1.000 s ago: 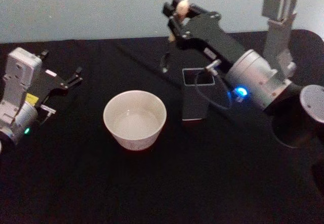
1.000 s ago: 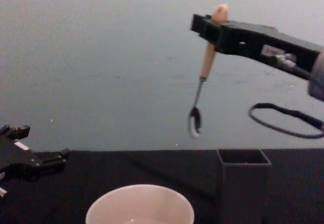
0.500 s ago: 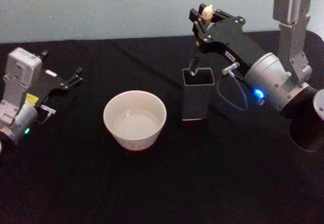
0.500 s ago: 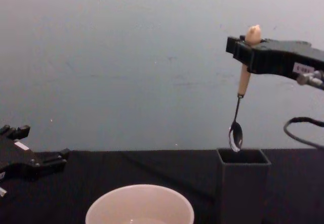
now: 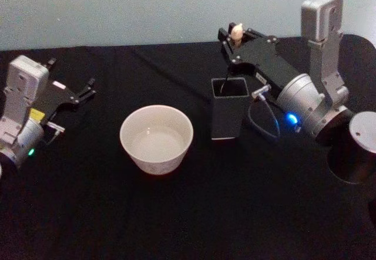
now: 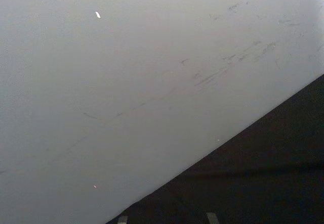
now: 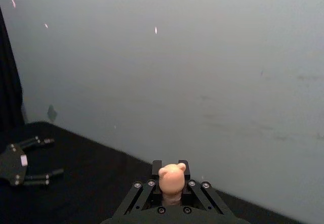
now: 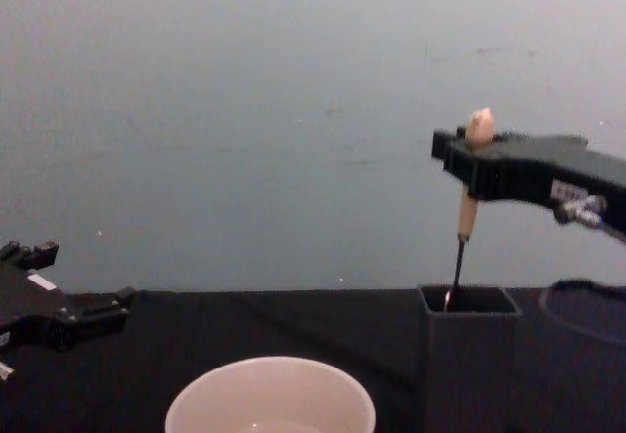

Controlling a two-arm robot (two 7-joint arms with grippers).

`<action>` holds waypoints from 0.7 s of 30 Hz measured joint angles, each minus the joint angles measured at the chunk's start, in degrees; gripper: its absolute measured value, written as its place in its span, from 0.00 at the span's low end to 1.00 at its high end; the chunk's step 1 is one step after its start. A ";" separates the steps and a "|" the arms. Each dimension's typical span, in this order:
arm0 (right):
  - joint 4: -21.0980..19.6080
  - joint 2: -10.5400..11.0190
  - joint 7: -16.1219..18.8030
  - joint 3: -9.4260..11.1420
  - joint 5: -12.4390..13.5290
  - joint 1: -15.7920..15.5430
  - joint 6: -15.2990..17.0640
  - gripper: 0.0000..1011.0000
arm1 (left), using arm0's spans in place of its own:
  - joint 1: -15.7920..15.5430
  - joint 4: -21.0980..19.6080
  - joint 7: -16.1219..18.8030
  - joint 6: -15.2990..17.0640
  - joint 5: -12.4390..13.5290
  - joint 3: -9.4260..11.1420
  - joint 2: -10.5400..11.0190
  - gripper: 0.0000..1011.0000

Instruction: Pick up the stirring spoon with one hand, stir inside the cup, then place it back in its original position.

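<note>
Knob-topped metal spoon (image 8: 468, 216) in square holder (image 8: 469, 365)

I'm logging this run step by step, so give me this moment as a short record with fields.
stirring spoon: upright, bowl down inside the holder box mouth
right gripper: shut on stirring spoon handle, above holder box
holder box: upright, right of the cup
cup: on the table, apart from the stirring spoon
left gripper: open, parked at the table's left side
</note>
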 joint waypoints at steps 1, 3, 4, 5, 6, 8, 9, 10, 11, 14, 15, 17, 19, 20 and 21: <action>0.21 -0.07 0.01 -0.01 -0.13 -0.05 0.12 0.19 | 0.00 0.00 0.00 0.00 0.00 0.00 0.00 0.99; 0.92 -0.31 0.02 -0.07 -0.54 -0.16 0.43 0.19 | 0.00 0.00 0.00 0.00 0.00 0.00 0.00 0.99; 1.17 -0.39 0.02 -0.09 -0.66 -0.20 0.55 0.19 | 0.00 0.00 0.00 0.00 0.00 0.00 0.00 0.99; 1.70 -0.59 0.02 -0.15 -0.89 -0.23 0.67 0.19 | 0.00 0.00 0.00 0.00 0.00 0.00 0.00 0.99; 1.70 -0.59 0.02 -0.15 -0.89 -0.23 0.67 0.19 | 0.00 0.00 0.00 0.00 0.00 0.00 0.00 0.99; 3.23 -1.19 -0.02 -0.25 -1.55 -0.26 0.76 0.19 | 0.00 0.00 0.00 0.00 0.00 0.00 0.00 0.99; 3.54 -1.28 -0.02 -0.25 -1.67 -0.26 0.78 0.19 | 0.00 0.00 0.00 0.00 0.00 0.00 0.00 0.99; 4.11 -1.49 -0.04 -0.28 -1.91 -0.25 0.83 0.19 | 0.00 0.00 0.00 0.00 0.00 0.00 0.00 0.99; 4.40 -1.59 -0.05 -0.30 -2.05 -0.24 0.85 0.19 | 0.00 0.00 0.00 0.00 0.00 0.00 0.00 0.99; 5.55 -2.01 -0.10 -0.38 -2.63 -0.17 0.87 0.19 | 0.00 0.00 0.00 0.00 0.00 0.00 0.00 0.99; 5.83 -2.12 -0.11 -0.39 -2.77 -0.14 0.88 0.19 | 0.00 0.00 0.01 0.00 0.00 0.00 0.00 0.99; 6.56 -2.42 -0.14 -0.39 -3.18 -0.04 0.87 0.19 | 0.00 0.00 0.00 0.00 0.00 0.00 0.00 0.99; 6.92 -2.62 -0.15 -0.39 -3.41 0.06 0.84 0.19 | 0.00 0.00 0.00 0.00 0.00 0.00 0.00 0.99; 7.07 -2.70 -0.15 -0.39 -3.53 0.09 0.83 0.19 | 0.00 0.00 0.00 0.00 0.00 0.00 0.00 0.99; 7.41 -2.86 -0.15 -0.39 -3.76 0.15 0.81 0.19 | 0.00 0.00 0.00 0.00 0.00 0.00 0.00 0.99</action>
